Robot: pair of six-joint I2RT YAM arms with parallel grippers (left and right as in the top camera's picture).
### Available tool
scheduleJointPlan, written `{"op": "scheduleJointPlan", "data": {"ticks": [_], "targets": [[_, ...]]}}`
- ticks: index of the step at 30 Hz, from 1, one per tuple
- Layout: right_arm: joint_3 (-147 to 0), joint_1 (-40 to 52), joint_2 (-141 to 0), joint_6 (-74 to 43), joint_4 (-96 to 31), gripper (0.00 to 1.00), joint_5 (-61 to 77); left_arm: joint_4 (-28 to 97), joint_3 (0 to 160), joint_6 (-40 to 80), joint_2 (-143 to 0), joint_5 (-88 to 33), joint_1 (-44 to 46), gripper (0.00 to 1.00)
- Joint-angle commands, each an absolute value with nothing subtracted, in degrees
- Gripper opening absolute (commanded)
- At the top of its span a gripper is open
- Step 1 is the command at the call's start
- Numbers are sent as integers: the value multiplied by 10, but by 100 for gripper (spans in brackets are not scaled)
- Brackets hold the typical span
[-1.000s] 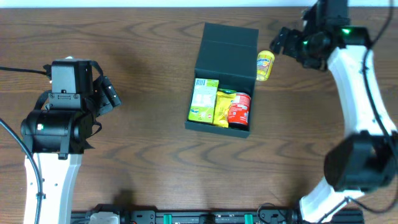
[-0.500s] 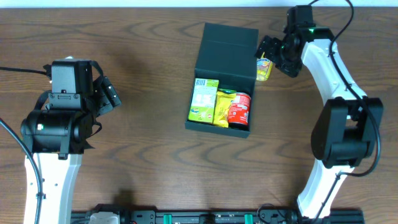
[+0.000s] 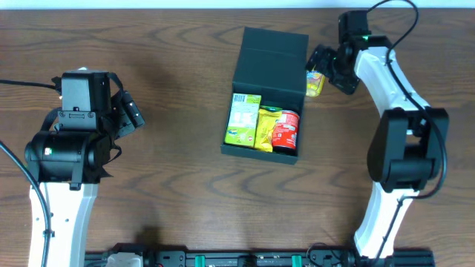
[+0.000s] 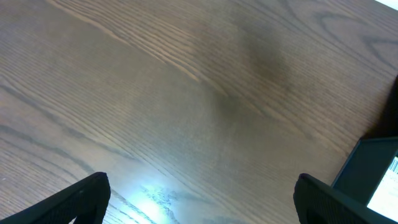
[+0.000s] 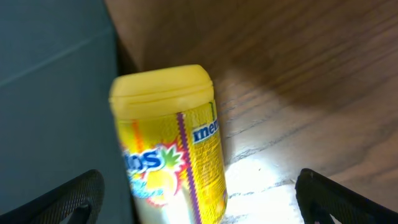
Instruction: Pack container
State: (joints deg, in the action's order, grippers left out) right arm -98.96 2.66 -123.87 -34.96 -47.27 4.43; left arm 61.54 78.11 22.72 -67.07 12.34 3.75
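The container [image 3: 269, 59] is a dark teal-black box in the middle of the table with its flap lid folded back. It holds a green-yellow carton [image 3: 243, 119], a yellow-green bag [image 3: 266, 127] and a red pack [image 3: 286, 130]. A yellow Mentos bottle [image 3: 315, 84] lies on the table beside the open lid's right edge. My right gripper [image 3: 325, 68] hangs over that bottle [image 5: 171, 143], open [image 5: 202, 200], one finger on each side and neither touching it. At the far left, my left gripper [image 3: 130, 111] stands open [image 4: 205, 204] over bare wood.
The left wrist view shows only wood grain, with a corner of the container [image 4: 373, 174] at its right edge. The table's white back edge [image 3: 185, 4] runs along the top. A black rail [image 3: 245, 259] lines the front edge.
My right arm has swung left and down from the back right corner, and its open gripper now sits over the yellow bottle. The left arm has not moved.
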Motion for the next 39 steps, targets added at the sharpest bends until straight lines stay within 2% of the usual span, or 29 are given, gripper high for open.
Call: {"op": "scheduleJointPlan", "data": {"ticks": [1,16,25,32,39], "targets": [[-1001,32,-1252,-343,-472,99,34,617,776,234,-672,124,34,95],[-1001,32,-1268,-317,-510,99,-51,617,776,234,-672,124,34,95],[-1001,33,-1268,-120,-464,99,-45,617,776,234,-672,124,34,95],[-1001,33,-1268,-84,-457,99,-42,617,776,234,-672,124,34,95],[-999,33,-1268,71,-476,99,22,617,776,234,-672,124,34,95]]}}
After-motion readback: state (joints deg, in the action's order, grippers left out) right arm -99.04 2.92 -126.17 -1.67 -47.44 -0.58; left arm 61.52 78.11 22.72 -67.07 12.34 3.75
